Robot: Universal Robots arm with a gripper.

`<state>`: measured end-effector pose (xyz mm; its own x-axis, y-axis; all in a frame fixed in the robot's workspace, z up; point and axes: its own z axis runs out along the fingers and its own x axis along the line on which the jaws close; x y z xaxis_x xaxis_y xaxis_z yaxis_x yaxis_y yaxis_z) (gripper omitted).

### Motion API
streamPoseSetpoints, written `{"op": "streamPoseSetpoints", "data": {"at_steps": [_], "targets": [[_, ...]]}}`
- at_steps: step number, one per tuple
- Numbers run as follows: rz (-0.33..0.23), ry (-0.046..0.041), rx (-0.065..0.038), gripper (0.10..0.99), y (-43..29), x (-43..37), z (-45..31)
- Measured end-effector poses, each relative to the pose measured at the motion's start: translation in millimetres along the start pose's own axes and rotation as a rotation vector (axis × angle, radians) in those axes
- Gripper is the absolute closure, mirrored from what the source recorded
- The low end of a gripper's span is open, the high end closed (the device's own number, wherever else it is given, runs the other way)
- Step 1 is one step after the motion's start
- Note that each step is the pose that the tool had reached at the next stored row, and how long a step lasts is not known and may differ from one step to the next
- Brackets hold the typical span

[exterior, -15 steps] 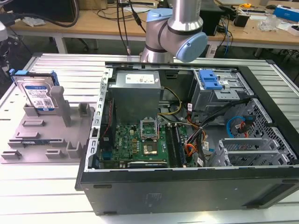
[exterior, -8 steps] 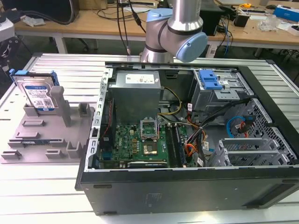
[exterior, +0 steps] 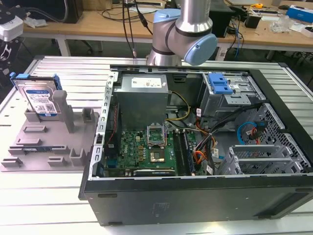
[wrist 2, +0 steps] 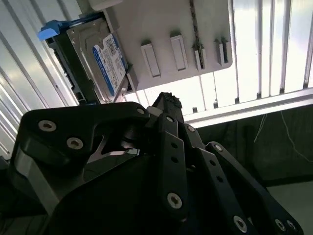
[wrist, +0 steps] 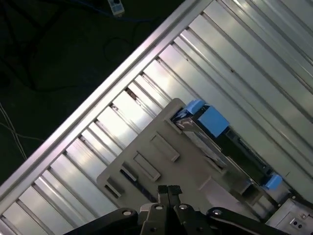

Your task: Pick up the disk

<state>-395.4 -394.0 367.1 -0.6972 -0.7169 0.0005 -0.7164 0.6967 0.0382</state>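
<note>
The disk [exterior: 41, 100] stands on edge in the grey fixture tray [exterior: 39, 147] at the exterior view's left, its blue-and-white label facing outward and blue rails along its sides. In both wrist views the disk [wrist 2: 105, 58] [wrist: 230, 147] sits at one end of the tray [wrist 2: 161, 24] [wrist: 161, 142], far below the camera. My gripper [wrist: 169, 189] [wrist 2: 166, 100] hangs high above the tray, well apart from the disk. Its fingertips are pressed together with nothing between them.
An open computer case [exterior: 195, 132] fills the middle and the exterior view's right, with a blue drive-bay bracket [exterior: 219, 83] inside. The arm's base [exterior: 183, 29] rises behind it. The ribbed metal tabletop [exterior: 73, 68] surrounds the tray, and cluttered benches stand at the back.
</note>
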Motion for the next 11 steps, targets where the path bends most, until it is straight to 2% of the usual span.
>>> {"op": "streamPoseSetpoints", "data": {"at_steps": [4,8,9,10,11], "targets": [[-0.104,0.004,0.0,0.98,0.0,0.0,0.4],[-0.179,0.0068,0.0,0.98,0.0,0.0,0.7],[-0.216,0.0082,0.0,0.973,0.0,0.0,0.9],[-0.253,0.0096,0.0,0.851,-0.1,0.0,1.0],[-0.295,0.0112,0.0,0.792,0.0,0.0,1.2]]}}
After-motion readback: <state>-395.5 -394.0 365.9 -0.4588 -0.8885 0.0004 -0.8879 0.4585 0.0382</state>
